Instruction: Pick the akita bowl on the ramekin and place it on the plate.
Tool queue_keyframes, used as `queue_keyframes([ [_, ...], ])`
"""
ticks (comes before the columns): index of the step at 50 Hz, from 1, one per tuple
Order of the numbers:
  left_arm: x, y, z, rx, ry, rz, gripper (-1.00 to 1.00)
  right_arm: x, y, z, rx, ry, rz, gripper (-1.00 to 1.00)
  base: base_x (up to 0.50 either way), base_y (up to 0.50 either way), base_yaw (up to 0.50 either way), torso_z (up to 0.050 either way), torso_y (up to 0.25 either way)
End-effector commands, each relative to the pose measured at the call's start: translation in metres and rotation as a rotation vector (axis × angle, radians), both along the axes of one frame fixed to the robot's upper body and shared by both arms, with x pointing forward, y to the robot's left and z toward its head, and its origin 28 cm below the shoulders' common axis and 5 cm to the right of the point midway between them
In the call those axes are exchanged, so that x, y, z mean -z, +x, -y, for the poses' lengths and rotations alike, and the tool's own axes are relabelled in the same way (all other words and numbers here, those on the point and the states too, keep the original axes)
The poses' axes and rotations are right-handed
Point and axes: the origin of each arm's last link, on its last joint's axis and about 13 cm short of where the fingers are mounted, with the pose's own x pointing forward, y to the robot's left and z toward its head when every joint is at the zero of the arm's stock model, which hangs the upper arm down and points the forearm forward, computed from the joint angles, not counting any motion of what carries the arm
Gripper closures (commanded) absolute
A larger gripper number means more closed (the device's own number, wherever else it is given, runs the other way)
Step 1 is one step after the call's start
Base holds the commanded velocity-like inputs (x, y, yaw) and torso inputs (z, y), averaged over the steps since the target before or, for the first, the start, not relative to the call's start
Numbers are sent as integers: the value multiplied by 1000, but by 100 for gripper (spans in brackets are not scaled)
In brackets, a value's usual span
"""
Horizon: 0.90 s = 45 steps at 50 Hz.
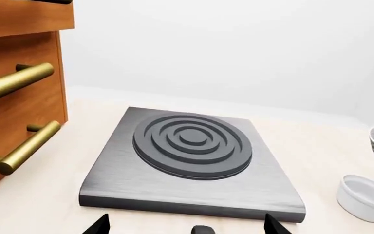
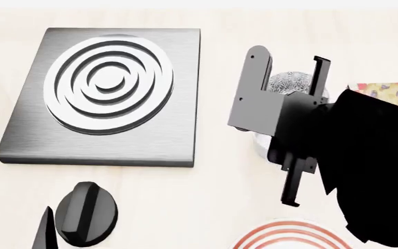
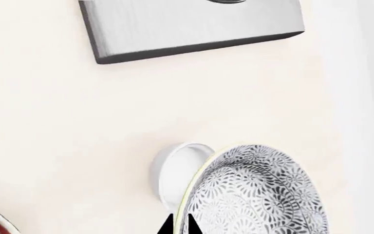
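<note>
— Right gripper [image 3: 179, 225]?
— I see its fingertips pinched on the akita bowl's [image 3: 255, 195] rim, bowl lifted off the ramekin [image 3: 174, 170]. Plate [image 2: 285, 237] sits nearest me at five o'clock.
— Left gripper [image 1: 187, 226]?
— Spread wide, holding nothing, before the grey hob [image 1: 190, 161] at eleven o'clock.

The akita bowl [image 3: 255, 192] hangs above the ramekin [image 3: 174, 173], right of the hob [image 2: 105, 96].
</note>
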Motion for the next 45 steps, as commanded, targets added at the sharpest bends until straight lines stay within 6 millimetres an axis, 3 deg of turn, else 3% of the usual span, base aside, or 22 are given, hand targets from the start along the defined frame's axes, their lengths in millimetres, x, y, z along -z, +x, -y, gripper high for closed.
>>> queue_keyframes([
  [1, 0, 0, 0, 0, 0, 0, -100, -3, -25, 2, -45, -23, -41, 100, 0, 0, 0, 0, 0],
  [13, -1, -1, 1, 4, 0, 1, -100, 2, -59, 10, -75, -30, -94, 100, 0, 0, 0, 0, 0],
  [24, 0, -1, 2, 7, 1, -1, -100, 20, -93, 15, -106, -86, -154, 100, 0, 0, 0, 0, 0],
  [45, 1, -2, 2, 6, 2, -4, -100, 51, -112, 18, -125, -141, -237, 100, 0, 0, 0, 0, 0],
])
